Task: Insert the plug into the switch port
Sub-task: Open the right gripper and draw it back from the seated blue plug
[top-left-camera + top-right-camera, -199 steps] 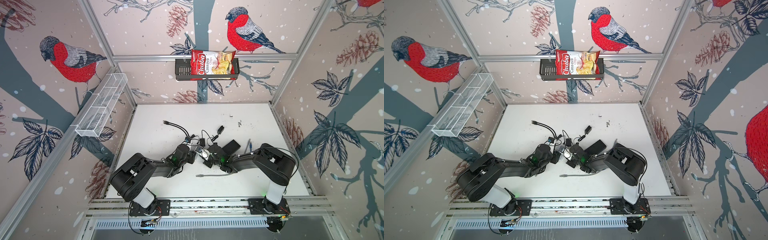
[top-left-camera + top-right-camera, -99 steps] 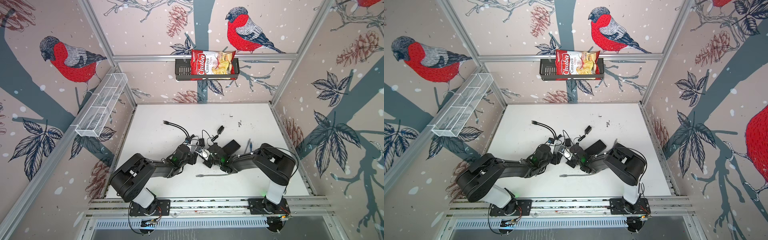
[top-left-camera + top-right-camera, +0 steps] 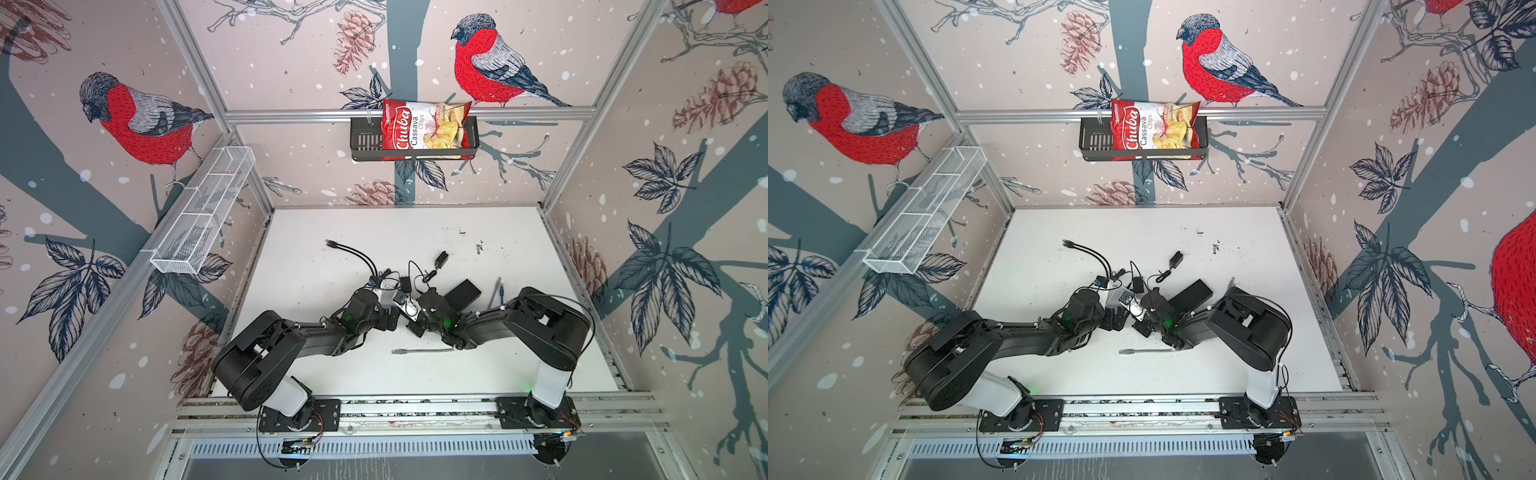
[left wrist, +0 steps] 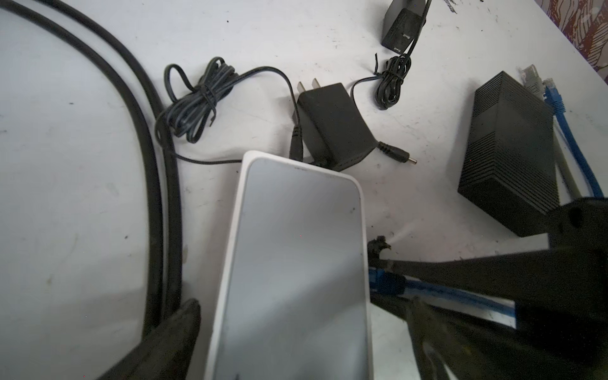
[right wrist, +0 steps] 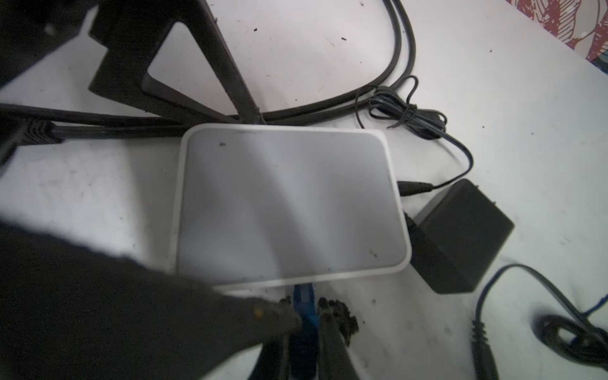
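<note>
The left end effector (image 4: 302, 306), open astride the flat white plastic switch (image 5: 289, 204), leaves it unbraced, so the right end effector (image 5: 304, 317), clamping the blue cable plug (image 5: 304, 296) at its port edge, could push it away.

blue plug (image 5: 304, 301) at flat white switch (image 5: 289, 204) edge

The left arm (image 3: 266, 353) and right arm (image 3: 548, 328) share bulky matte-black housings, white cylindrical lower links (image 3: 286, 392), screwed black base plates (image 3: 328, 411), green indicator lights (image 3: 348, 318) and thin black cables (image 3: 258, 432), and the left tool (image 4: 304, 304) has dull black fingers (image 4: 177, 329).
</note>
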### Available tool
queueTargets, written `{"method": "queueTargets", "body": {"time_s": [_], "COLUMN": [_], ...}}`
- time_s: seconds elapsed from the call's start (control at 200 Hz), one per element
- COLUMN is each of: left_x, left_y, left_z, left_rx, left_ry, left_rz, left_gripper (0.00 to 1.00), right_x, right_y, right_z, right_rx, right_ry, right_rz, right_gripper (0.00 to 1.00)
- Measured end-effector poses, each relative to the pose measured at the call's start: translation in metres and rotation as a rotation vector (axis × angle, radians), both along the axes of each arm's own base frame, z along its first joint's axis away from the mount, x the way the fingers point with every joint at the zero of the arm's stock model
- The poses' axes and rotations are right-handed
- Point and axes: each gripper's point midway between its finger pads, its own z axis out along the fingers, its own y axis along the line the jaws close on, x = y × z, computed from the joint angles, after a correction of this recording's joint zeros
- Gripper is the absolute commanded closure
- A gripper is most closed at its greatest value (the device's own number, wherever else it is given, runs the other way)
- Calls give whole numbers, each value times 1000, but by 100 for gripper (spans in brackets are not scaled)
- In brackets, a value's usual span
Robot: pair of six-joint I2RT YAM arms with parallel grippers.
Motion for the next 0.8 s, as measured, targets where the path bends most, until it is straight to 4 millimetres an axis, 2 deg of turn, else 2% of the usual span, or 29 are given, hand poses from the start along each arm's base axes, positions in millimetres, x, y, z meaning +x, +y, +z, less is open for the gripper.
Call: {"method": "queueTargets", "body": {"time_s": [0.27,0.8], "left_x": [-7,-3], "left_y": [0,4], "left_z": [-3,-3], "left_rx": [-3,7], "left_ry": [30,29], "left_rz": [-14,6], "left_gripper": [4,4], "right_x": [2,-3], "right_y": [-2,-3], "right_z": [2,7], "right_rx": [4,14], "right_ry": [-11,-3], "right_rz": [-14,16], "right_gripper": [74,61]}}
